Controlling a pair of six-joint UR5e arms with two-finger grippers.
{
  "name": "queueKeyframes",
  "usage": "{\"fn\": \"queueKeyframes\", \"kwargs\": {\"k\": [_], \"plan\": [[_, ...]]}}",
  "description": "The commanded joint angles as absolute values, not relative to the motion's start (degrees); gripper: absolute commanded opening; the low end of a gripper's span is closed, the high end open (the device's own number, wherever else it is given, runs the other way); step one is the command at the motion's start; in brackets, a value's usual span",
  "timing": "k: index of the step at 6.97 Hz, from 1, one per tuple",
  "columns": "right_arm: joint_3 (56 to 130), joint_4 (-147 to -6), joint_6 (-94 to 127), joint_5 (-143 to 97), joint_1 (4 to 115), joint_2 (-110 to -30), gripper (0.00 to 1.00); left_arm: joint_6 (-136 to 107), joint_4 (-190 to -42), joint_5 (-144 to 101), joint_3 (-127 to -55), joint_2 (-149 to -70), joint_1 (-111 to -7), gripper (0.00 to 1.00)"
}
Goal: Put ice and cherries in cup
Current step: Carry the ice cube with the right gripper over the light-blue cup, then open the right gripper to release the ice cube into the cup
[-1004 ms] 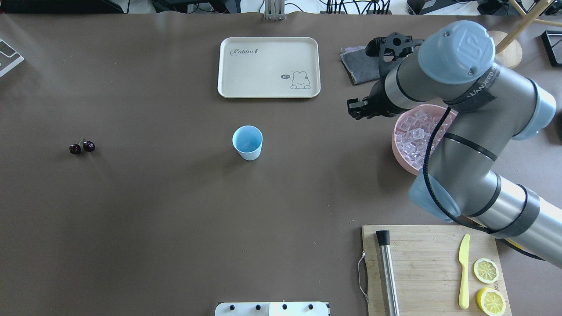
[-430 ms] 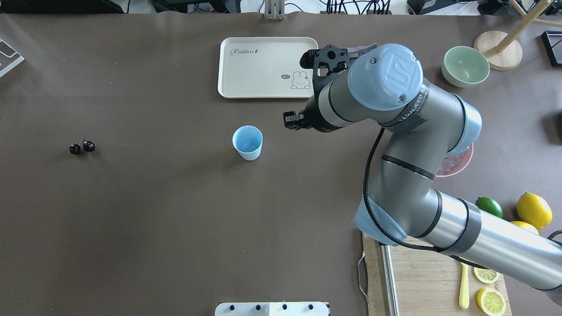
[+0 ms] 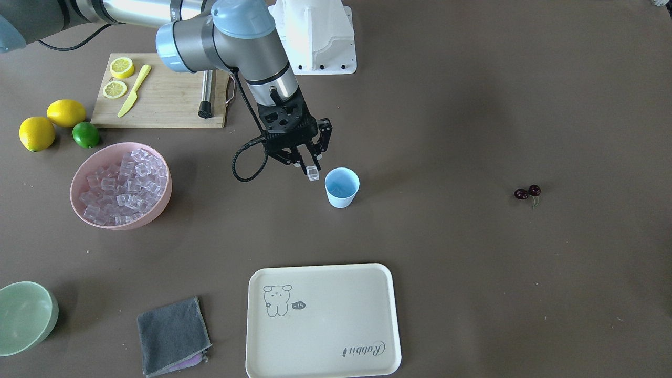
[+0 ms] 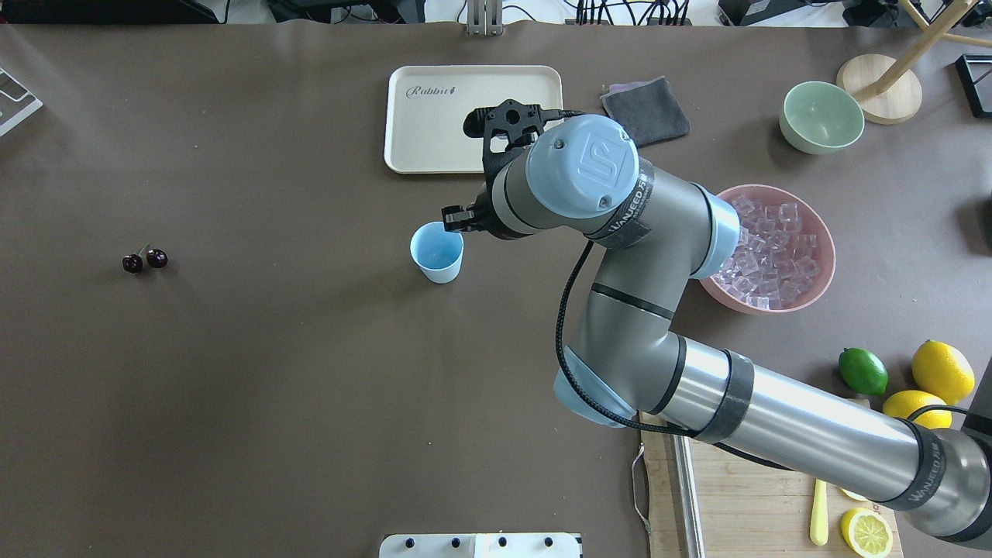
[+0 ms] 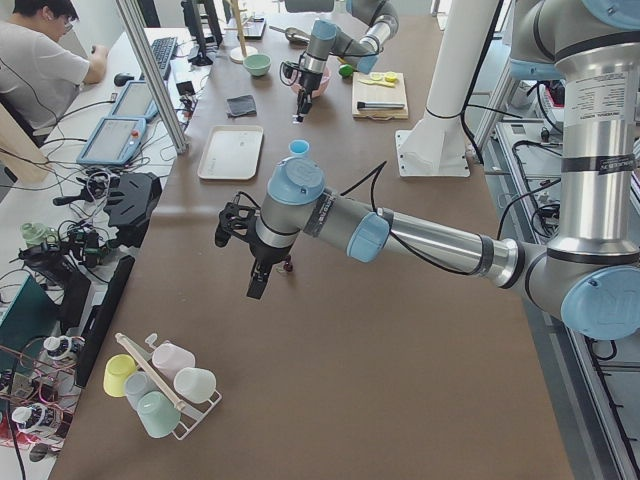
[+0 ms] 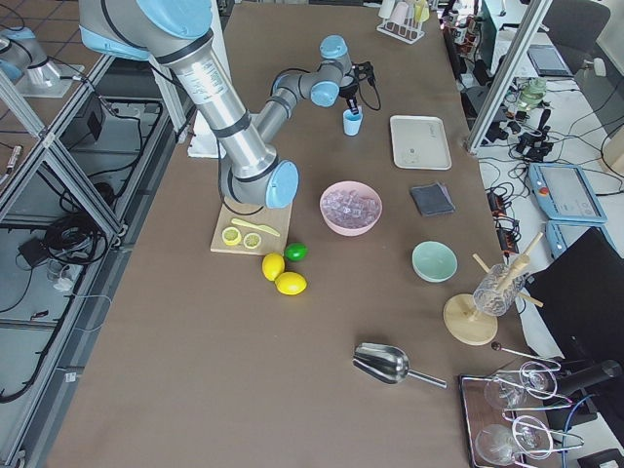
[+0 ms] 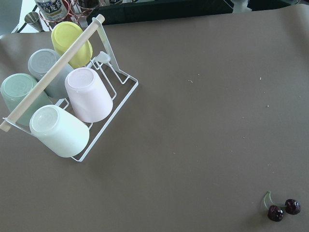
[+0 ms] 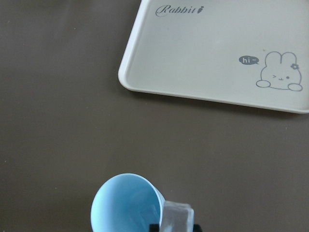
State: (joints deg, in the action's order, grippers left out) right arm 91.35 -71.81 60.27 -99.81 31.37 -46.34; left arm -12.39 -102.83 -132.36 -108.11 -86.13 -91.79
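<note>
Progress is early: as far as the right wrist view shows, the cup (image 4: pixel 437 252) holds some ice at its bottom. At its rim the right gripper (image 3: pixel 311 168) is clamped on 1 ice cube (image 3: pixel 313 174), which hangs at the edge nearest the pink bowl (image 3: pixel 131 224), not fully over the mouth; I judge this not to be the first cube going in. That bowl is heaped with the rest of the ice (image 3: pixel 123 184), so plenty is left to carry.

On the table (image 3: pixel 472 105) the 2 cherries (image 3: pixel 527 193) lie well apart from the cup, on the robot's left, not yet picked up. Near them hangs the left gripper (image 5: pixel 258 283), seen only in the side view, so I cannot tell whether it is released or clenched.

Of the other containers, the pale green bowl (image 3: pixel 21 315) looks empty and the tray (image 3: pixel 325 320) carries nothing
</note>
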Motion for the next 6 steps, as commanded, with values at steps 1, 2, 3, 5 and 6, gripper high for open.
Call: {"fn": "queueKeyframes", "kwargs": {"k": [1, 2, 3, 5, 6], "plan": [[86.66, -68.29, 60.29, -98.79, 29.72, -44.04, 0.00, -12.39, -102.83, -132.36, -108.02, -86.13, -91.76, 0.98], [86.57, -68.29, 60.29, -98.62, 29.01, -43.77, 0.00, -12.39, -102.92, -132.36, -108.02, -86.13, -91.76, 0.98], [86.49, -68.29, 60.29, -97.83, 28.31, -43.77, 0.00, -12.31, -102.92, -132.36, -107.93, -86.13, -91.76, 0.98], [85.96, -68.20, 60.38, -96.33, 27.34, -43.24, 0.58, -12.30, -102.92, -132.36, -107.84, -86.13, -91.58, 0.98], [85.96, -68.29, 60.38, -96.33, 27.25, -43.24, 0.99, -12.30, -102.92, -132.36, -107.75, -86.13, -91.58, 0.98]]}}
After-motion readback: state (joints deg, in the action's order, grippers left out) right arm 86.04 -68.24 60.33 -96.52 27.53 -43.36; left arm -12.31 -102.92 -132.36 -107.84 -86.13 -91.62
